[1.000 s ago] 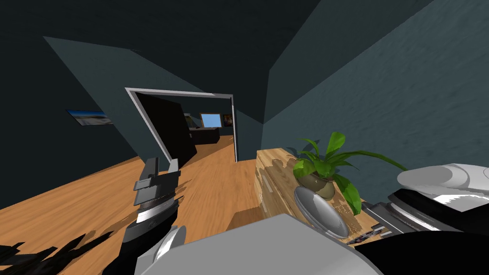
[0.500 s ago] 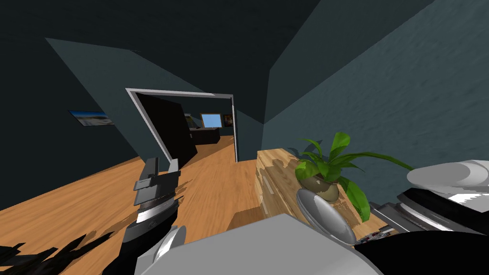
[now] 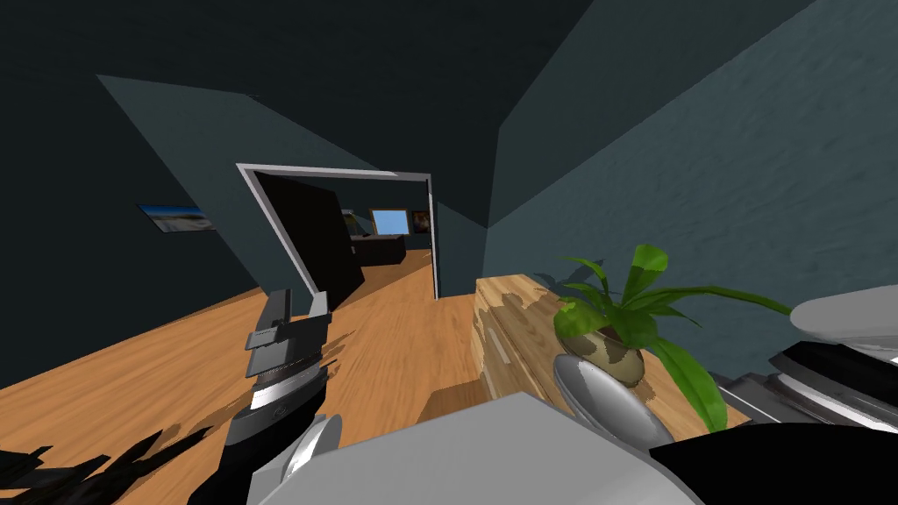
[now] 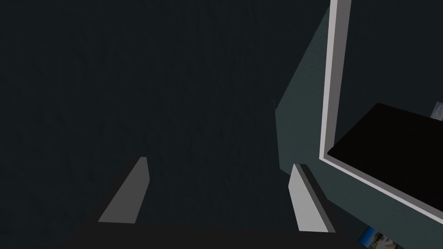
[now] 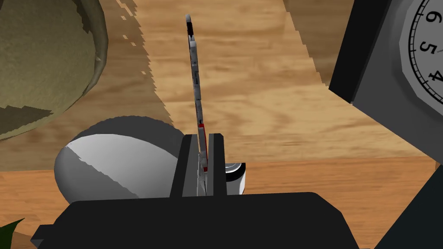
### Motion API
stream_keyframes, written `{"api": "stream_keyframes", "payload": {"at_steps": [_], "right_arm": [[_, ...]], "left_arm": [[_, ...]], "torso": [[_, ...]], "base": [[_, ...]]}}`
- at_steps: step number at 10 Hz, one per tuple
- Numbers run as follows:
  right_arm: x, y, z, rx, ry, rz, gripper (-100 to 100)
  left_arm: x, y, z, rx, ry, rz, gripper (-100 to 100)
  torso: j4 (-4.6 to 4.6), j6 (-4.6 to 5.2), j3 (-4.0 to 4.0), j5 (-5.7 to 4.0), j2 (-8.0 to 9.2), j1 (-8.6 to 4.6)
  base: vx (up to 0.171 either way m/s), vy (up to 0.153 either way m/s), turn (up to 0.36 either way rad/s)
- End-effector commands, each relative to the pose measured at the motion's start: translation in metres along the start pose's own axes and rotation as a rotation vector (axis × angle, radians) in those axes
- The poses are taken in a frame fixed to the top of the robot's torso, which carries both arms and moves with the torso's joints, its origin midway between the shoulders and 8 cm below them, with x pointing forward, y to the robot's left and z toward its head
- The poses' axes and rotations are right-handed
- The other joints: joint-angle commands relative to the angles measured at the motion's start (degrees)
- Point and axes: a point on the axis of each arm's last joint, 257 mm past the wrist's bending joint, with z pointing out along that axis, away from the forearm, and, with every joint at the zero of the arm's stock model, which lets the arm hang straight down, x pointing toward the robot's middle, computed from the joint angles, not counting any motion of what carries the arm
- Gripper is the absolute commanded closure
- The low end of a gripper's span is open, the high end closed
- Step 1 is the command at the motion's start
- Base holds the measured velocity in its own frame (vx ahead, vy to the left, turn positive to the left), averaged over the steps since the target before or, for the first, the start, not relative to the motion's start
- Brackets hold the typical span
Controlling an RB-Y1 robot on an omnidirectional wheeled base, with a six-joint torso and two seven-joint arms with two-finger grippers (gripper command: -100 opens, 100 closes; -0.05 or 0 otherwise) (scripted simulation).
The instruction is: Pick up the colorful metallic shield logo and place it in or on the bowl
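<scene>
The shield logo (image 5: 195, 73) is a thin plate seen edge-on, grey with red and dark bits. My right gripper (image 5: 202, 137) is shut on its lower end and holds it above the wooden top. The grey bowl (image 5: 117, 160) lies just beside the gripper, on the plant pot's side. In the head view the silvery bowl (image 3: 609, 405) sits on the wooden dresser (image 3: 513, 329) in front of the potted plant (image 3: 614, 337), and my right arm (image 3: 833, 368) reaches in at the right edge. My left gripper (image 3: 296, 305) is raised over the floor, open and empty, its fingers (image 4: 130, 194) wide apart.
A dark clock (image 5: 411, 60) stands on the dresser top close to the right gripper, opposite the olive plant pot (image 5: 43, 65). Long green leaves (image 3: 693, 377) hang over the dresser's near end. A wall runs behind the dresser. An open doorway (image 3: 386, 237) lies ahead across the wood floor.
The head view has shifted, so dresser, plant and bowl sit further right. My right arm has drawn toward the right edge. The left arm has not moved.
</scene>
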Motion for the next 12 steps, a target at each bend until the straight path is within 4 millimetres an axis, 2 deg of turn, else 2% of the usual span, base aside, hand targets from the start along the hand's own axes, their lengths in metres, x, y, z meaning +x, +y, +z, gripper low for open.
{"api": "stream_keyframes", "payload": {"at_steps": [1,12], "right_arm": [[-0.004,0.005,-0.009,-0.006,0.0,0.001,100],[-0.016,0.037,-0.071,-0.02,0.034,0.025,100]], "left_arm": [[0.0,0.0,0.0,0.0,0.0,0.0,0],[0.0,0.0,0.0,0.0,0.0,0.0,0]], "torso": [[0.0,0.0,0.0,0.0,0.0,0.0],[-0.04,-0.03,-0.07,0.01,-0.09,0.05]], "base": [[0.04,0.031,0.026],[0.04,0.022,0.021]]}}
